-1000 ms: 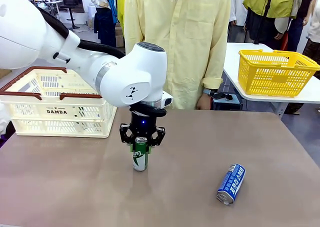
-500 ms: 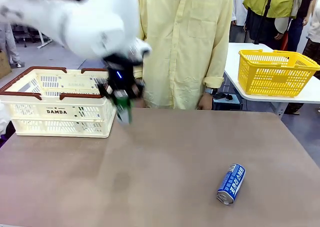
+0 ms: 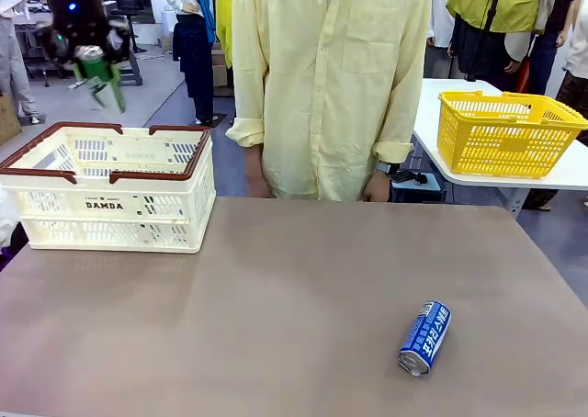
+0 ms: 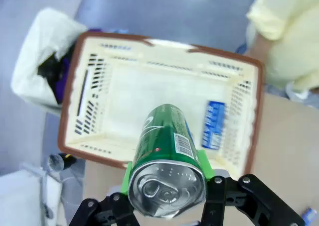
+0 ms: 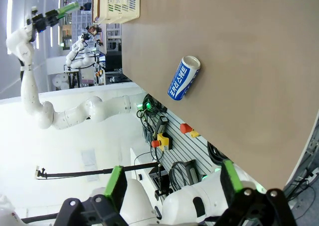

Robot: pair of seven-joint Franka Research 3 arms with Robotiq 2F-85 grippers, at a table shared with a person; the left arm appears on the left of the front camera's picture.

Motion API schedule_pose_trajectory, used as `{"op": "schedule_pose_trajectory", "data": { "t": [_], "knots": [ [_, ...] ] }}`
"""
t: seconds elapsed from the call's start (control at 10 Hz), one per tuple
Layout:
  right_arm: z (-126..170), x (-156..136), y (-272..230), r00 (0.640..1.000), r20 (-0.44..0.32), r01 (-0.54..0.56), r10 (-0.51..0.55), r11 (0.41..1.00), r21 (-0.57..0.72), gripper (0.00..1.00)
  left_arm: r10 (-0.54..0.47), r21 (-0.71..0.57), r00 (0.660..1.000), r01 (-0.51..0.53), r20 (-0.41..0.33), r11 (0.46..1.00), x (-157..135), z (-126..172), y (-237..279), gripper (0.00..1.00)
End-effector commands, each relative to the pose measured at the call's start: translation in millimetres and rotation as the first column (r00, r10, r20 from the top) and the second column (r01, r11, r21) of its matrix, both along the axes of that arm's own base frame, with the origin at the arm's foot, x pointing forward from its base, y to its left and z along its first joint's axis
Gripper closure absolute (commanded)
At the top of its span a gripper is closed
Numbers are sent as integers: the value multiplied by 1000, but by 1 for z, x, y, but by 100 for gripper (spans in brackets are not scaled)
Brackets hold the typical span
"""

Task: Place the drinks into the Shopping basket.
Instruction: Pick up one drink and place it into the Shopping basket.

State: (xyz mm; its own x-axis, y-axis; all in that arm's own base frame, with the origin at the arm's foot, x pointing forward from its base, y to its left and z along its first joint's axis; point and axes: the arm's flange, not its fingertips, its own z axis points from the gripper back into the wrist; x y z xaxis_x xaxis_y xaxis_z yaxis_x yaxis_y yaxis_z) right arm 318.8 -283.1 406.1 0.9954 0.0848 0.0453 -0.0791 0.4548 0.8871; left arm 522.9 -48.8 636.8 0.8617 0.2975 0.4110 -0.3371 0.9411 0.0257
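The left gripper (image 3: 90,61) clamps a tilted green can (image 3: 101,79) high at 10 o'clock, above the Shopping basket (image 3: 110,201). Its wrist view shows a blurred blue can (image 4: 213,125) inside at 3 o'clock, with open floor beside it. A blue-and-white can (image 3: 424,337) lies on the bare table (image 3: 276,298) at 5 o'clock. The right gripper (image 5: 172,183) hangs with its jaws apart.

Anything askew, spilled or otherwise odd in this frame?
One blue-and-white can lies on its side on the table, well away from the Shopping basket. The green can hangs tilted in the left end effector above the basket. No spill shows.
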Motion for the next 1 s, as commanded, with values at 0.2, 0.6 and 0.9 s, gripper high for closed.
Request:
{"op": "schedule_pose_trajectory", "data": {
  "t": [0.2, 0.6, 0.9],
  "knots": [
    [1, -1, 0, 1000, 11, -9, 9, 1000, -16, 0, 51, -20, 998, -52, -47, 998, 13, -27, 19, 100],
    [1, -1, 0, 1000, 11, -9, 9, 1000, -16, 0, 64, -41, 995, -67, -82, 997, 19, -42, 17, 100],
    [1, -1, 0, 1000, 11, -9, 9, 1000, -16, 0, 4, -73, 982, -18, -190, 997, 66, -84, 36, 100]
  ]
}}
